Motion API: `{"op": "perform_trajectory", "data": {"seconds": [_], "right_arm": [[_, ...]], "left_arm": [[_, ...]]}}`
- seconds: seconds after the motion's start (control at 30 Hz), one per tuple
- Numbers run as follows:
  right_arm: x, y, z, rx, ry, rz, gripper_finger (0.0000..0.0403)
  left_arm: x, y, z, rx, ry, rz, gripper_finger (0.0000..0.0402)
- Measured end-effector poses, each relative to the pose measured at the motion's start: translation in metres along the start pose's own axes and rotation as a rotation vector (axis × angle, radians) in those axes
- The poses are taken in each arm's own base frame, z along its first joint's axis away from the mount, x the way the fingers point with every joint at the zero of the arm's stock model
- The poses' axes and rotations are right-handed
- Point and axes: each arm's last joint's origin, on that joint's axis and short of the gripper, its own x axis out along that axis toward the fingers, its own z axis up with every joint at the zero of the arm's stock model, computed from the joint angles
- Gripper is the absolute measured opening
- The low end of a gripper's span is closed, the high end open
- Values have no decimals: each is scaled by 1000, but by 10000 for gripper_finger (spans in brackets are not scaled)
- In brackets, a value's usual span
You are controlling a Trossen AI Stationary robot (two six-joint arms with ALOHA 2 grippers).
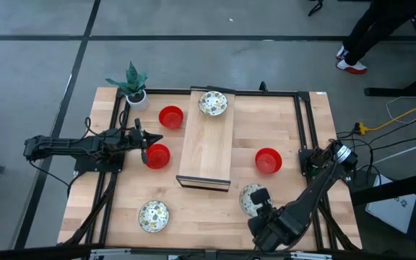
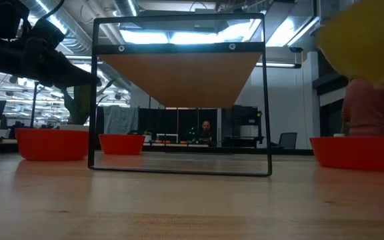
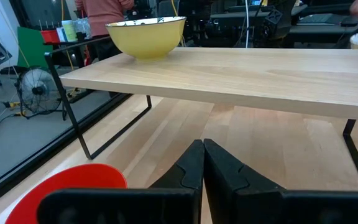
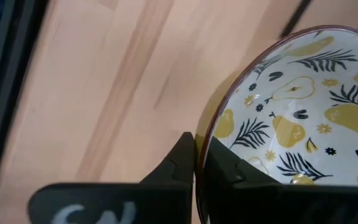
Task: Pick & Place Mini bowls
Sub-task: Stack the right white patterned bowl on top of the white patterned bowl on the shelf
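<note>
My right gripper [image 4: 196,158] is at the table's near right, shut on a cream mini bowl with a pear-and-leaf pattern [image 4: 303,118]. The low view shows its yellow underside [image 2: 365,40] raised off the table. My left gripper [image 3: 202,149] waits shut at the left, level, just beside a red bowl [image 1: 157,156] without touching it. Another patterned bowl [image 1: 213,103] sits on the far end of the wooden riser [image 1: 206,148]. A third one [image 1: 153,215] rests on the table at the near left. Two more red bowls [image 1: 170,117] [image 1: 268,160] stand on the table. My right gripper pinches the patterned bowl's rim [image 4: 211,134], one finger inside the bowl and one outside against its wall. The fingers come steeply from above. The bowl is lifted clear of the table and hangs off the fingers toward the riser.
The riser's black frame legs [image 2: 182,172] stand mid-table. A small white pot with a green plant [image 1: 133,85] is at the far left corner. A black rail frame [image 1: 305,130] runs along the table's sides. A person's feet [image 1: 351,63] show on the floor beyond the table.
</note>
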Motion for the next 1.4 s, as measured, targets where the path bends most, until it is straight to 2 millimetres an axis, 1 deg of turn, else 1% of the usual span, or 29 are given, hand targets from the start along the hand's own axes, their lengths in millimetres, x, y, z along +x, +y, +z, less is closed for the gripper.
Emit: {"op": "perform_trajectory", "data": {"seconds": [0.53, 0.7, 0.83, 1.1, 1.4], "right_arm": [[-55, -20, 5, -54, -87, -158, 14], [-71, -31, 7, -58, -121, -193, 14], [-78, -43, 12, -72, -148, -212, 14], [-83, -72, 20, -91, -151, -224, 14], [-91, -126, 25, -97, -140, -262, 14]], "left_arm": [[0, 0, 0, 0, 0, 0, 4], [0, 0, 0, 0, 0, 0, 4], [0, 0, 0, 0, 0, 0, 4], [0, 0, 0, 0, 0, 0, 4], [0, 0, 0, 0, -1, 0, 4]]}}
